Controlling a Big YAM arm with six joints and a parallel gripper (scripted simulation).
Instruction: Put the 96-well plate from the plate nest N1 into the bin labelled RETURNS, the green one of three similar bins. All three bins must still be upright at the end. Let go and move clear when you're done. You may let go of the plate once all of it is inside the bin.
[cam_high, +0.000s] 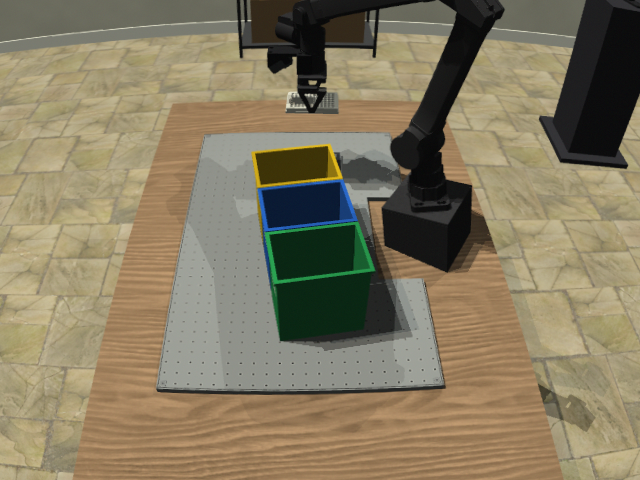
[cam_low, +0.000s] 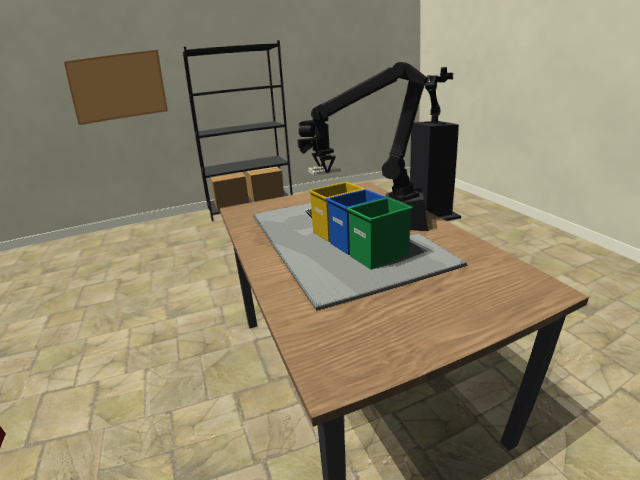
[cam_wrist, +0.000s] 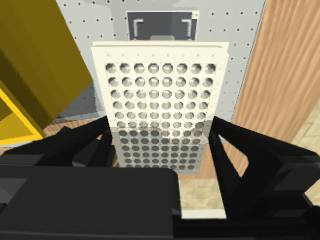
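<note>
My gripper (cam_high: 312, 105) is shut on the white 96-well plate (cam_high: 312, 102) and holds it in the air beyond the far end of the row of bins; the pair also shows in the exterior view (cam_low: 323, 168). In the wrist view the plate (cam_wrist: 160, 102) sits between my two black fingers, level, with the dark empty plate nest N1 (cam_wrist: 160, 26) on the grey mat below it. The green bin (cam_high: 319, 276) stands upright at the near end of the row, well away from the plate.
The yellow bin (cam_high: 297, 165) stands just below and in front of the plate, and the blue bin (cam_high: 306, 204) stands between it and the green bin. The arm's black base (cam_high: 428, 219) is right of the bins. A black shelf (cam_low: 237, 129) stands behind the table.
</note>
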